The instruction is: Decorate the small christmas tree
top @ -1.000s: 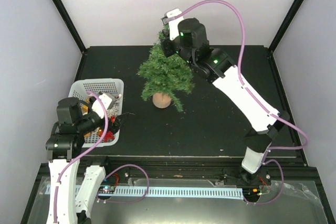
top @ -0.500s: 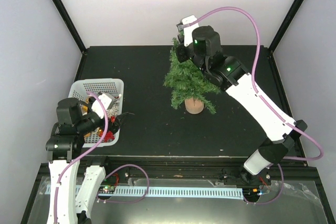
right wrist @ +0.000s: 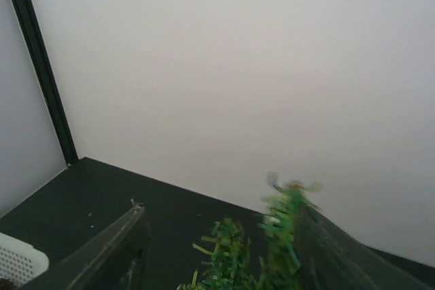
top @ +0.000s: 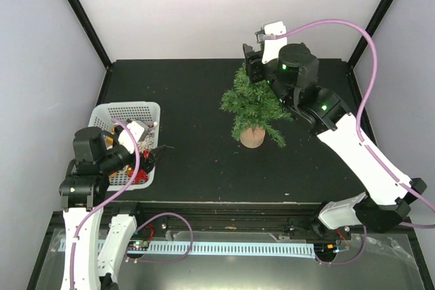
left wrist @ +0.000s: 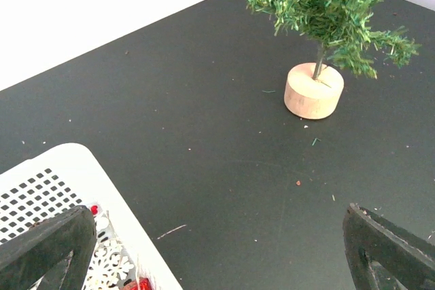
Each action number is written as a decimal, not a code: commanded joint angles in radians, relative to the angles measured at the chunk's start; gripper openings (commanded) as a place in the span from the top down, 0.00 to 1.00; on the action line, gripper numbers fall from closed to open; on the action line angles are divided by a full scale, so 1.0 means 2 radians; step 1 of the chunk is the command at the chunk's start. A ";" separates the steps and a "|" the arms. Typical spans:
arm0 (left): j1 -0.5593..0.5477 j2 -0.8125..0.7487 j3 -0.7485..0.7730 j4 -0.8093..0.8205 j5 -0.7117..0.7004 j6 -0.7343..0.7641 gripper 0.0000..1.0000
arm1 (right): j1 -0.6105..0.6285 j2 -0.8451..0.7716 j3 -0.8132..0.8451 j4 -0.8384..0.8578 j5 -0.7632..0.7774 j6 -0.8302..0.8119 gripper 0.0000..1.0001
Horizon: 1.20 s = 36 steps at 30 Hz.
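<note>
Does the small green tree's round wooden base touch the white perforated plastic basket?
Apart. Left wrist view shows bare black table between tan wooden base and white basket.

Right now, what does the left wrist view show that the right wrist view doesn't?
Only the left wrist: the small christmas tree's wooden stump base standing on the table, and a snowflake ornament inside the basket. Only the right wrist: the tree's pointed top, blurred, between the right gripper's parted fingers, plus a black frame post. Both: green branches, the black table and a corner of the white basket.
</note>
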State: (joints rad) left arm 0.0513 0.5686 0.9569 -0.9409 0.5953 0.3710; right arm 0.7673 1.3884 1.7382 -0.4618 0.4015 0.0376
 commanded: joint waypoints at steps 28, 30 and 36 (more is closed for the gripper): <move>0.021 0.147 -0.001 -0.015 -0.346 0.158 0.24 | -0.001 -0.311 -0.284 -0.004 -0.095 0.107 0.29; 0.023 0.160 -0.028 0.009 -0.355 0.168 0.25 | 0.000 -0.324 -0.297 -0.004 -0.104 0.108 0.30; 0.029 0.230 -0.030 0.031 -0.316 0.150 0.22 | 0.000 -0.341 -0.315 -0.005 -0.125 0.118 0.30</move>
State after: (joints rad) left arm 0.0929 0.9665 0.8494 -0.9260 -0.0742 0.6746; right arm 0.7662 0.7498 1.1061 -0.5121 0.2260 0.2493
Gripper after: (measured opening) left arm 0.759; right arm 0.697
